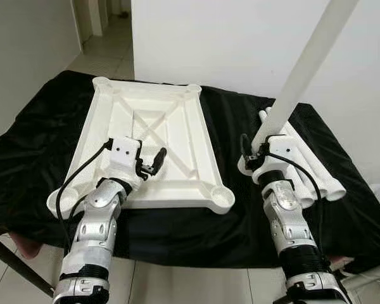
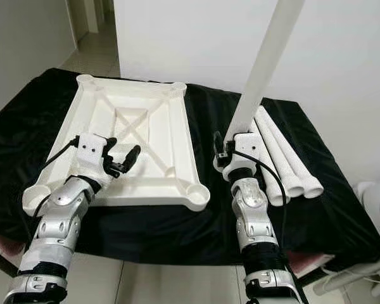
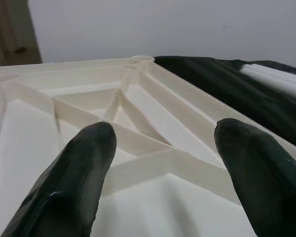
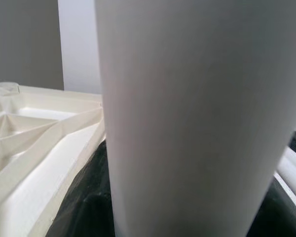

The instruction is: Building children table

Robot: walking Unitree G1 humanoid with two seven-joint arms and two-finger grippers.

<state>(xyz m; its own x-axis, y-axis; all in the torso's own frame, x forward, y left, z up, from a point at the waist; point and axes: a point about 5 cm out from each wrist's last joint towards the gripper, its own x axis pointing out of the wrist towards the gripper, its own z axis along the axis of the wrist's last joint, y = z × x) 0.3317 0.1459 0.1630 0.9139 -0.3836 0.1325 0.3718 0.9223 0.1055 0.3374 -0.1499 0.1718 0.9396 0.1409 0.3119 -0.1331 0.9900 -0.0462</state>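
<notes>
A white children's table top (image 1: 177,126) lies upside down on the black cloth, its ribs and corner sockets (image 1: 223,197) facing up. My left gripper (image 1: 153,162) hovers open just above its near left part; between the two fingers (image 3: 84,163) I see the crossed ribs (image 3: 138,143). My right gripper (image 1: 253,151) is shut on a long white table leg (image 1: 304,63), which rises steeply up and to the right, beside the top's near right corner. Up close, the leg (image 4: 197,123) blocks most of the right wrist view.
Several more white legs (image 1: 310,171) lie side by side on the cloth behind my right wrist. The cloth-covered table (image 1: 38,158) stands against a white wall (image 1: 240,38). A hallway (image 1: 107,38) opens at the back left. Tiled floor lies below the front edge.
</notes>
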